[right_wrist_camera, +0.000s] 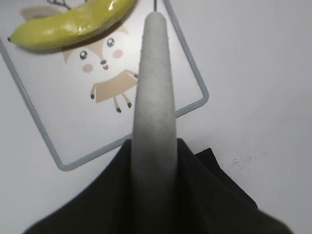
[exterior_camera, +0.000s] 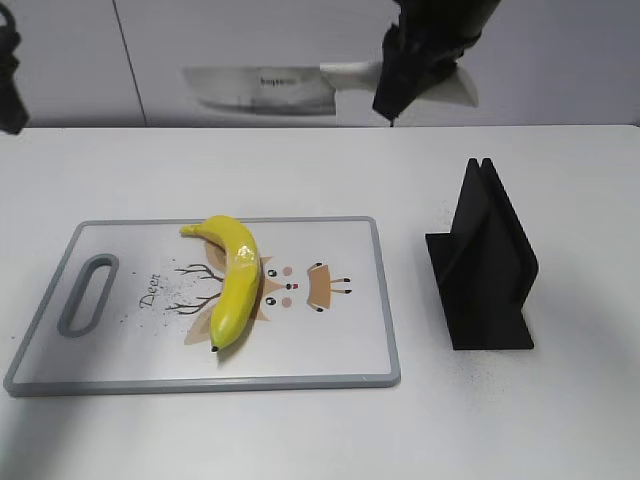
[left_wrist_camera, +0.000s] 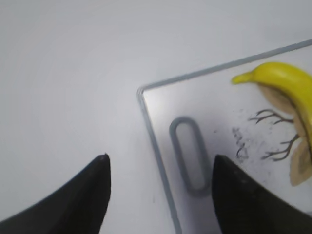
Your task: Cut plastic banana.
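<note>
The plastic banana [exterior_camera: 232,277] lies glossy and yellow on the white cutting board [exterior_camera: 350,330], its dark tip toward the front edge. It also shows in the left wrist view [left_wrist_camera: 287,80] and the right wrist view [right_wrist_camera: 68,24]. My right gripper [exterior_camera: 400,85] is shut on the pale handle of a cleaver knife [exterior_camera: 262,88], held high above the table's far side with the blade pointing left. In the right wrist view the knife [right_wrist_camera: 153,92] runs out from the jaws over the board's corner [right_wrist_camera: 197,85]. My left gripper [left_wrist_camera: 160,163] is open and empty above the board's handle-slot end.
A black knife stand [exterior_camera: 485,262] stands right of the board. The board's grey handle slot [exterior_camera: 88,293] is at its left end, also in the left wrist view [left_wrist_camera: 188,156]. The left arm [exterior_camera: 8,80] shows at the far left edge.
</note>
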